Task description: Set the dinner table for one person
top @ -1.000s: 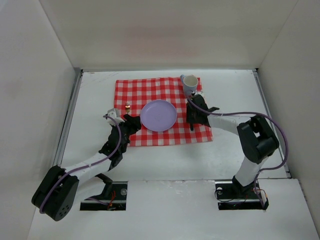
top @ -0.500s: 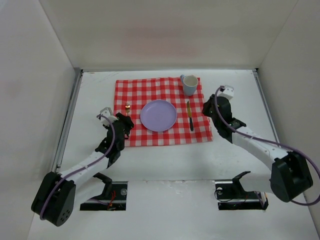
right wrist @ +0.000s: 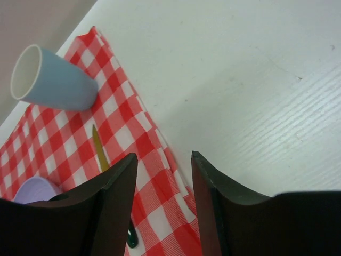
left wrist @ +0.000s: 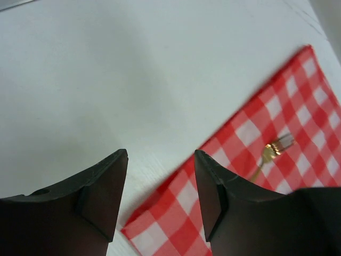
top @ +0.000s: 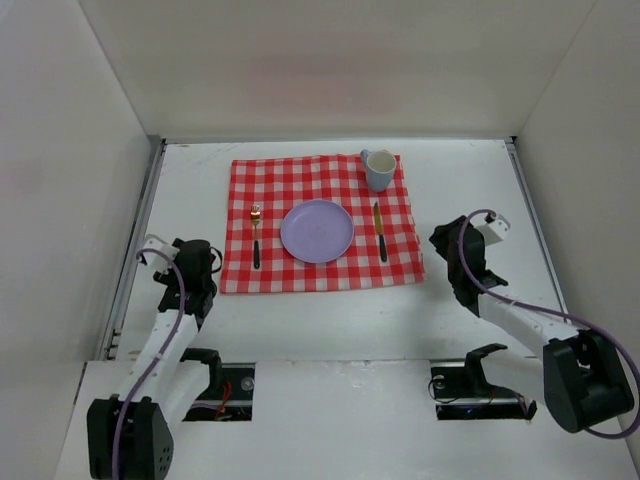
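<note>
Basically the dinner table (top: 330,320) is the big matte-white surface w/ white walls round it, lying under both arms. It looks rigid & fixed, so prob. nothing to grasp, just a firm base to press against. On it, mid-far, lies a red-&-white checked cloth (top: 300,180) w/ a lilac plate (top: 316,231) at its centre, a fork (top: 256,240) just left of the plate, a knife (top: 380,232) just right of it, and a pale-blue mug (top: 379,170) at the far right corner. The cloth seems soft & would likely bunch if dragged; a corner is the place to pinch it. Fork & knife lie flat, slim, prob. light & slippery; best pinched across the handle. The mug looks like it could chip, so take it by the wall at the rim. Left gripper (left wrist: 161,154) hangs over bare table beside the cloth's near left corner, fingers apart, holding nothing. Right gripper (right wrist: 163,156) sits off the cloth's right edge, fingers likewise spread & empty.
</note>
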`<state>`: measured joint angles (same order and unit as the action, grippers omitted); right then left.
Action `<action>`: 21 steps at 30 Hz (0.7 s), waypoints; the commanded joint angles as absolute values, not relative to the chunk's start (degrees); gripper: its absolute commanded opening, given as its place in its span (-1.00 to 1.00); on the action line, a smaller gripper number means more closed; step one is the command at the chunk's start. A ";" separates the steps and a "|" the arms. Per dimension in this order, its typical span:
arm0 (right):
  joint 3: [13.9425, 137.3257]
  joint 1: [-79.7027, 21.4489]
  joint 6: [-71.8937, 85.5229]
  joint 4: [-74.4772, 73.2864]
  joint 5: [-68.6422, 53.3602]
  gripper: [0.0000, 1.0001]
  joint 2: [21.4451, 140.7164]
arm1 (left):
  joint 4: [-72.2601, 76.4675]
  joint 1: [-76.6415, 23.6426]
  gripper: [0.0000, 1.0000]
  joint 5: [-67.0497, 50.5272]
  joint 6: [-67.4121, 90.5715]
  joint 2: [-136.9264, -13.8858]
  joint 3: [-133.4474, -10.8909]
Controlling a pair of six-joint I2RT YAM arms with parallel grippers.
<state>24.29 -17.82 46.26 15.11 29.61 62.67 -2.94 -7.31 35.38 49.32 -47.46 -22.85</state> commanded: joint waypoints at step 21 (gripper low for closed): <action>24.08 -15.16 52.56 25.84 18.38 0.18 69.69 | -8.44 -2.24 0.19 30.41 51.24 -50.45 -26.72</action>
<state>23.64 -15.68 51.70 21.74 20.45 68.88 -9.26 -2.02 30.74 50.70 -50.87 -24.16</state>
